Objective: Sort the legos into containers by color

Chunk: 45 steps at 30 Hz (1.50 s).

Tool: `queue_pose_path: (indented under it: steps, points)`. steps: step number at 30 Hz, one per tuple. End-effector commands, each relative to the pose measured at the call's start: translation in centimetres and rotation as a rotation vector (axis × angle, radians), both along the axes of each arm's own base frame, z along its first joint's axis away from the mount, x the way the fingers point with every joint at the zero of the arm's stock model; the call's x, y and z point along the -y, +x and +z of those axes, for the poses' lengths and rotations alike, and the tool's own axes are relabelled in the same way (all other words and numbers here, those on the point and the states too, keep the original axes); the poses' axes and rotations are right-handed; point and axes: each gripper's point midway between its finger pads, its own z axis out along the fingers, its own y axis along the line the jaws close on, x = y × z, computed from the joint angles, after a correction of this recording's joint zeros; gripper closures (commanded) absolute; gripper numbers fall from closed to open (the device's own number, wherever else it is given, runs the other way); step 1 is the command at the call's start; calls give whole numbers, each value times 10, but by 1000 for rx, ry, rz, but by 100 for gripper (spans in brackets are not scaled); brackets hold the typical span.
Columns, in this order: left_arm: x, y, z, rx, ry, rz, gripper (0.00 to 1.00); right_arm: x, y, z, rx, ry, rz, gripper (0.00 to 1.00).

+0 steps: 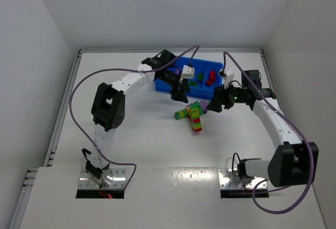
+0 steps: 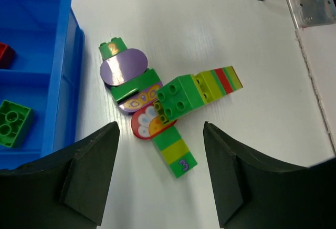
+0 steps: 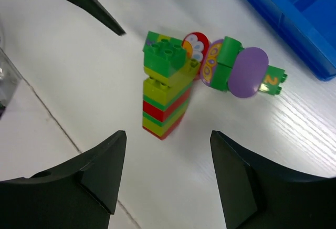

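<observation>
A cluster of legos (image 1: 191,114) lies on the white table just in front of the blue tray (image 1: 207,62). In the left wrist view it holds a red-green-yellow striped stick (image 2: 218,83), a green square brick (image 2: 178,99), a green-yellow stick marked 3 (image 2: 177,154), a purple oval piece (image 2: 125,66) and a red round piece (image 2: 143,125). My left gripper (image 1: 180,93) (image 2: 160,134) is open above the cluster's tray side. My right gripper (image 1: 215,104) (image 3: 168,134) is open to the right, facing the striped stick (image 3: 164,103). Neither touches a brick.
The tray's compartments hold a green brick (image 2: 13,123) and a red brick (image 2: 5,54); both colours show in the top view (image 1: 202,77). The tray wall (image 3: 294,19) is close behind the cluster. The two grippers are near each other.
</observation>
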Motion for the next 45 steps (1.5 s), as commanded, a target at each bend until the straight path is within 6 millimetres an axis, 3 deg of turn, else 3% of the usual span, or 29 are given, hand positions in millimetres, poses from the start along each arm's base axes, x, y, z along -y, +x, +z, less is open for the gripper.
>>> queue_pose_path:
  steps: [1, 2, 3, 4, 5, 6, 10, 11, 15, 17, 20, 25, 28, 33, 41, 45]
  points:
    - [1, 30, 31, 48, -94, 87, 29, -21, 3, 22, -18, 103, -43, 34]
    - [-4, 40, 39, 43, -124, 138, 29, -31, -3, 19, -57, 96, -46, 34]
    - [-9, 38, 23, 11, -108, 194, 29, -34, -10, 12, -83, 79, -55, 34]
    - [-10, 52, 57, 81, -198, 261, 29, -33, -12, 6, -99, 43, -93, 34]
    - [-20, 55, 44, 74, -185, 323, 29, -41, -28, -7, -136, 18, -71, 34]
    - [-19, 62, 56, 124, -226, 350, 29, -43, -33, -9, -138, 6, -81, 34]
    - [-32, 70, 67, 123, -225, 475, 29, -37, -44, -38, -168, -97, -216, 34]
    - [-41, 76, 61, 120, -211, 527, 29, -33, -41, -41, -163, -110, -250, 34]
    - [-52, 84, 69, 128, -238, 580, 29, -13, -29, -49, -139, -200, -378, 34]
    - [-56, 88, 69, 124, -235, 601, 29, -13, -27, -54, -151, -209, -392, 33]
    - [-58, 87, 62, 108, -217, 611, 28, -27, -24, -50, -121, -166, -350, 30]
    - [-68, 88, 45, 68, -188, 635, 28, -56, -35, -50, -118, -110, -203, 27]
    - [-68, 87, 50, 67, -195, 638, 28, -71, -44, -50, -104, -109, -117, 26]
    - [-75, 92, 50, 41, -207, 670, 28, -65, -33, -66, -102, -183, -169, 24]
    - [-92, 102, 63, 43, -239, 711, 28, -55, -9, -72, -69, -253, -268, 24]
    - [-96, 103, 61, 42, -241, 714, 28, -64, -7, -78, -84, -235, -230, 24]
